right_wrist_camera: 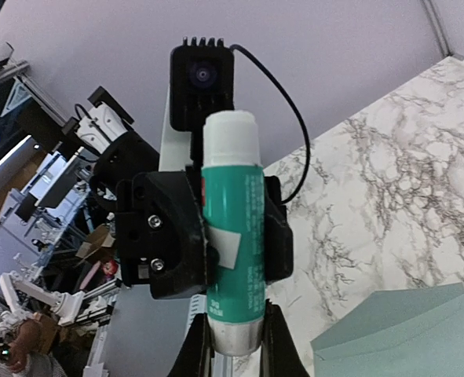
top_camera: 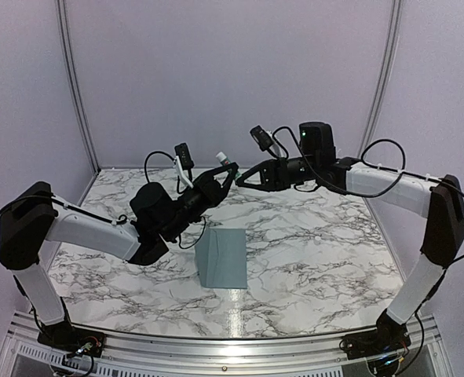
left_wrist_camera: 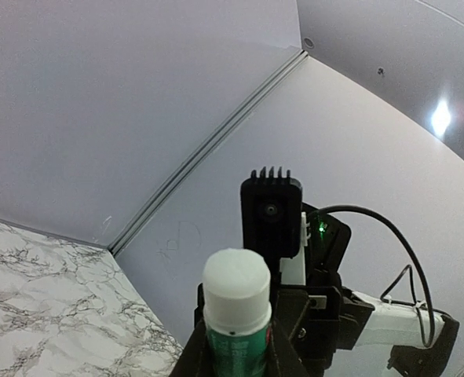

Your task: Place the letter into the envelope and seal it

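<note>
The blue-grey envelope [top_camera: 222, 258] lies flat on the marble table [top_camera: 318, 251], its flap side not discernible; a corner of the envelope [right_wrist_camera: 404, 338] shows in the right wrist view. The letter is not in view. Both arms are raised above the table's back half and meet at a green glue stick [right_wrist_camera: 232, 228] with a white cap [top_camera: 221, 156]. My left gripper [top_camera: 225, 174] [left_wrist_camera: 237, 349] is shut on the stick's green body [left_wrist_camera: 238, 338]. My right gripper [top_camera: 241, 179] [right_wrist_camera: 235, 345] is shut on the stick's silver bottom end. The stick is held at a slant, cap on.
White walls with metal corner rails [top_camera: 74, 86] enclose the table on three sides. The table's metal front rail [top_camera: 216, 345] carries both arm bases. The envelope lies below and in front of the two grippers.
</note>
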{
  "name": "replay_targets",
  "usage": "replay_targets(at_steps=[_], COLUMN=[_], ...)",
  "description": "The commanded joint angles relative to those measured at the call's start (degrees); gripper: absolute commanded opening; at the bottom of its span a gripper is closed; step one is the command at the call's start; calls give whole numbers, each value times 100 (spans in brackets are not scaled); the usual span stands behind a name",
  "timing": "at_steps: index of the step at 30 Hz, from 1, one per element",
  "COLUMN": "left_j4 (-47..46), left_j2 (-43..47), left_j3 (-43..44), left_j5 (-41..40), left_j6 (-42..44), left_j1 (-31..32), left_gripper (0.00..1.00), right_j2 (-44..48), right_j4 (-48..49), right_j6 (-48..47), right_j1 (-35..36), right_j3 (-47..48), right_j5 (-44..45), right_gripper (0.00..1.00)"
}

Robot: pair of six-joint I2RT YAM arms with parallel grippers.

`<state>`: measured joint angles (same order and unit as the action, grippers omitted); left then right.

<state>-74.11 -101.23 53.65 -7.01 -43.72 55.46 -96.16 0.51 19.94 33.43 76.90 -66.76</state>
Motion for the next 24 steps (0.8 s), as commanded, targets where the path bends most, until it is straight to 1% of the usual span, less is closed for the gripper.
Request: replay_targets(at_steps=[1,4,6,7,8,10,12,14,15,17,20,22,24], left_j4=[256,256,256,256,256,256,254,254,256,256,255,254,256], left_j2=[-36,-24,-7,15,32,82,107,126,127,116,94,79,60], left_j3=[103,103,81,70,56,37,24,15,14,14,31,45,57], left_j5=[-141,-147,-157,-171,-188,-220,-250,-274,-285,-312,-328,-339,-340], left_j6=[45,57,73,82,87,117,148,168,168,171,148,122,87], left_j1=[-88,-88,-88,-88,-88,-84,-81,-88,-84,-88,-87,-88,-88], left_gripper=[0,0,0,0,0,0,0,0,0,0,0,0,0], right_j2=[125,134,177,196,204,239,321,443,504,613,719,715,665], right_j4=[2446,2037,1541,1038,206,-1166,-1872,-2214,-2342,-2588,-2866,-2989,-3054], right_j6=[2010,1621,1131,731,171,-991,-1801,-2299,-2486,-2862,-3399,-3611,-3731], right_j1=[192,163,135,126,113,110,111,122,133,207,466,688,876], right_j3=[-183,-163,-103,0,130,433,565,576,560,566,640,725,827], right_j5=[-1694,-1631,-1507,-1375,-1214,-648,-47,573,924,1576,2827,3546,4066], right_gripper=[6,7,13,17,21,33,41,46,47,47,47,47,47])
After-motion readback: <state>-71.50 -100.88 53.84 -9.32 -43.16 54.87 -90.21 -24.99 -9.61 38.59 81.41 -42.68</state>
